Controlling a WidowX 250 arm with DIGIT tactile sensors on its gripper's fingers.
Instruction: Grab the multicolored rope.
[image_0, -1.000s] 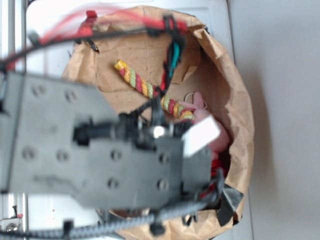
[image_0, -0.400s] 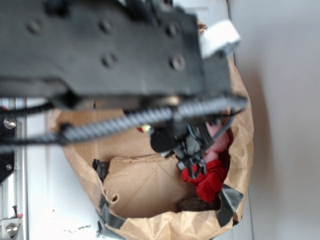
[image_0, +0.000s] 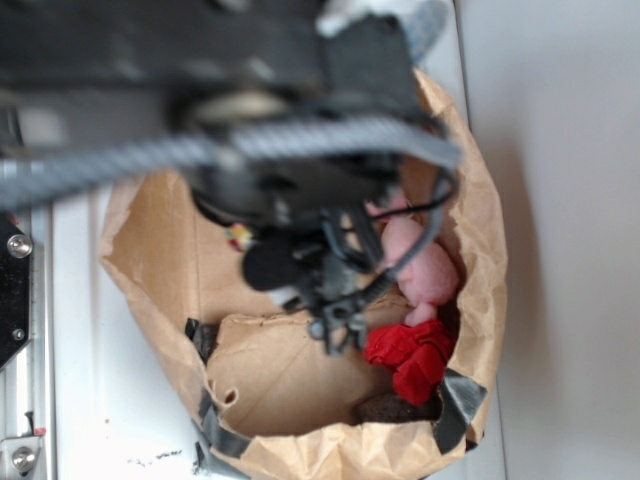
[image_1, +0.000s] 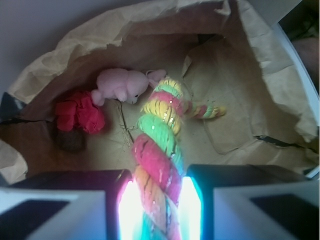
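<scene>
Gripping the multicolored rope between narrowed fingers, tool inside the paper bag.

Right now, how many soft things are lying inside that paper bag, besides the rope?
2. A pink plush toy lies by the bag's wall, beside the multicolored rope that runs between the gripper fingers. A red cloth lump sits next to the toy. More could be hidden.

A robot lab setup is showing: a crumpled brown paper bag is sitting on a pale worktop, with bolted metal framing at left.
</scene>
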